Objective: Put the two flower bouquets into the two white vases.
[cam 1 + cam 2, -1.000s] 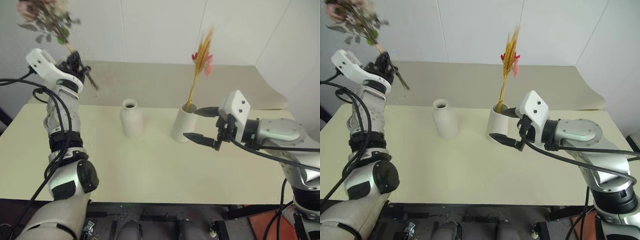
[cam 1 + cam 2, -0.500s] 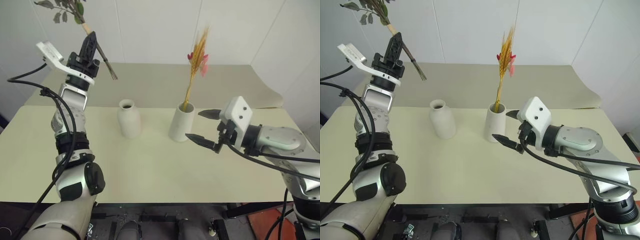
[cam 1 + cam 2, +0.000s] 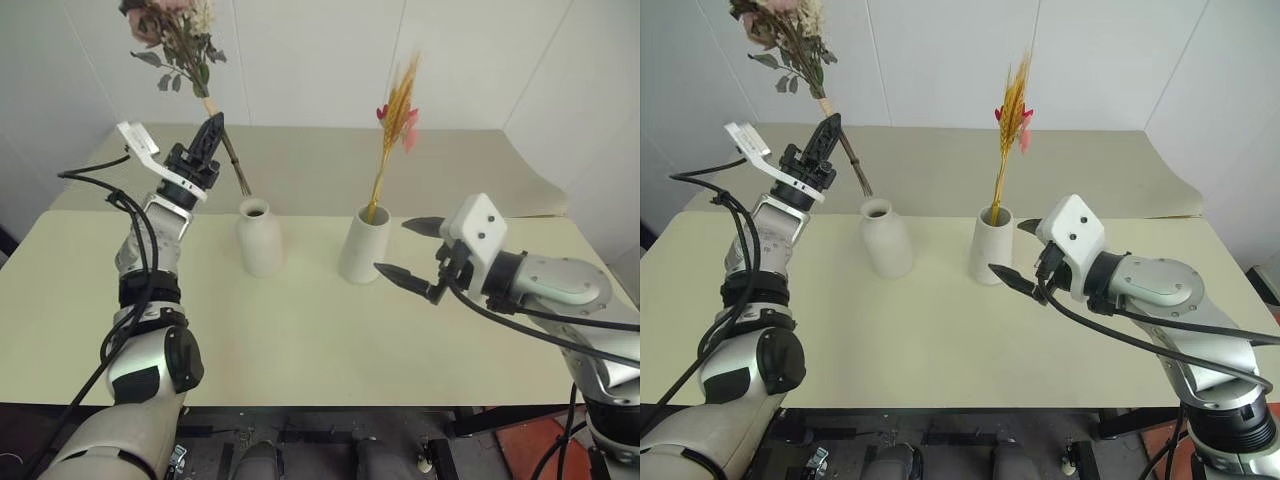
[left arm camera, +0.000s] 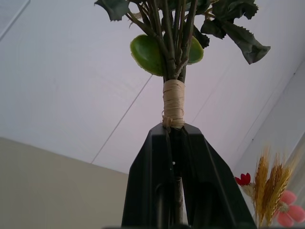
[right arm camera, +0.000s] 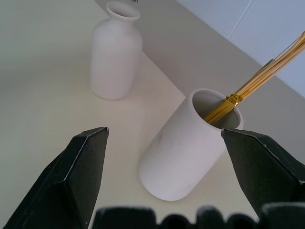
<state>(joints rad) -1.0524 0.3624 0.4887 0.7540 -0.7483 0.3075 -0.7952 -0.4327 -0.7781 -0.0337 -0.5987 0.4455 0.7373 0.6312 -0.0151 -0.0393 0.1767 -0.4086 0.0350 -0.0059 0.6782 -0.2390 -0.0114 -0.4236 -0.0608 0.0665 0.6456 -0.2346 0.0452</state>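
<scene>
My left gripper [image 3: 212, 128] is shut on the stems of the bushy bouquet [image 3: 180, 35], pink roses and grey-green leaves raised high at the back left. The left wrist view shows the gripper [image 4: 174, 130] clamped just below the raffia tie [image 4: 173, 105]. The stem ends [image 3: 240, 185] hang just above and left of the mouth of the bottle-shaped white vase [image 3: 260, 240]. The yellow wheat-like sprig [image 3: 395, 120] stands in the tapered white vase [image 3: 363, 245]. My right gripper [image 3: 392, 246] is open, level, just right of that vase [image 5: 186, 152] and not touching it.
Both vases stand mid-table on the cream tabletop [image 3: 320, 350], about a hand's width apart. A second, lower beige surface [image 3: 330, 160] lies behind it, against the white wall. The table's front half is bare.
My left hand has come right and turned, bringing the bushy bouquet upright with its stem ends close over the bottle vase. The right gripper has stayed open beside the tapered vase.
</scene>
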